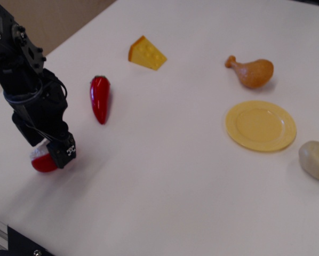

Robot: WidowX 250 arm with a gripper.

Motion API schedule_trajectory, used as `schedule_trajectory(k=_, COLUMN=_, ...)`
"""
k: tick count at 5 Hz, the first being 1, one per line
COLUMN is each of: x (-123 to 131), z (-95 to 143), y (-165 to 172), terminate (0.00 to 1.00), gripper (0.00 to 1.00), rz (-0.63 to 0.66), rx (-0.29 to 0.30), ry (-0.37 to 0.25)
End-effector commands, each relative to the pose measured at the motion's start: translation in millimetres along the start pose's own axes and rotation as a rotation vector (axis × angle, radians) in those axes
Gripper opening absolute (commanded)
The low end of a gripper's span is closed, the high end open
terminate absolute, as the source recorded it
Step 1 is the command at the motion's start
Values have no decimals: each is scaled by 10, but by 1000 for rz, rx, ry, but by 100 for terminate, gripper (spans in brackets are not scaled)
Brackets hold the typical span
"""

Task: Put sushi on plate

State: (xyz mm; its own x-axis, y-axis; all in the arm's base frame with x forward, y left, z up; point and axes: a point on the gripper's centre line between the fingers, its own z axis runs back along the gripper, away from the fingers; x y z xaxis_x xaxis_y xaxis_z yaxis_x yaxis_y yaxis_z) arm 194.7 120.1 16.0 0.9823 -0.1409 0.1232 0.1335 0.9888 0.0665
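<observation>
The sushi, a red half-round piece with a white rice face, lies at the near left of the white table. My black gripper is lowered over it, with one finger on its right and the other on its far left side. The jaws stand apart around the sushi and hide most of it. The pale-yellow plate sits empty on the right side of the table, far from the gripper.
A long red chili pepper lies just right of the arm. A yellow cheese wedge is at the back. A brown chicken drumstick lies behind the plate, and a beige potato-like lump to its right. The table's front-left edge is near the gripper.
</observation>
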Motion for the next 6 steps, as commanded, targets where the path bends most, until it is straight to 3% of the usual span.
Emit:
schedule_trajectory(k=1, x=113, z=36, y=-284, terminate=0, gripper=100, rz=-79, rx=-2, ry=-9)
schedule_trajectory(k=2, x=118, z=75, y=-517, terminate=0, gripper=0, rz=-127, rx=-8, ry=-19)
schedule_trajectory(k=4, x=248, z=255, y=-998, terminate=0, gripper=0, rz=-175, rx=-85, ry=-60)
schedule_trajectory(k=6, x=733, z=571, y=-1603, terminate=0, gripper=0, rz=-256, rx=-160, ry=-116)
